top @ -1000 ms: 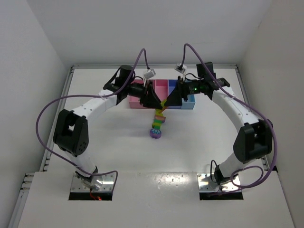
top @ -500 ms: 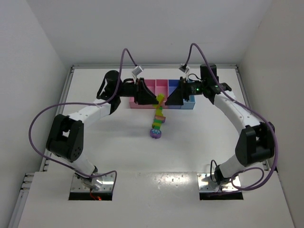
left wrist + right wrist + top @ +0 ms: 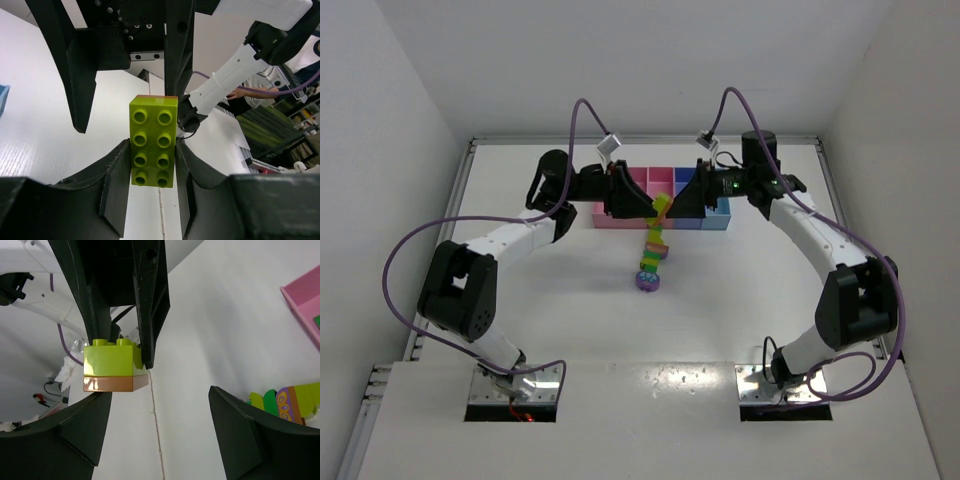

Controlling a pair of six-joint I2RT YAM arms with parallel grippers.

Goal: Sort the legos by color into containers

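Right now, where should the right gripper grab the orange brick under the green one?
Probably by its two flat side faces, coming from the end opposite the left gripper. The orange brick sits bare beneath the lime brick, which the left fingers clamp.

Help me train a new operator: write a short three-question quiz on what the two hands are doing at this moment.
1. True or false: the left hand is shut on the lime green brick.
2. The right hand is: A) open, its fingers apart from that brick; B) shut on that brick; C) shut on nothing.
3. Fill in: the piece joined to the underside of that brick is ___ in colour.
Key: 1 true; 2 A; 3 orange.
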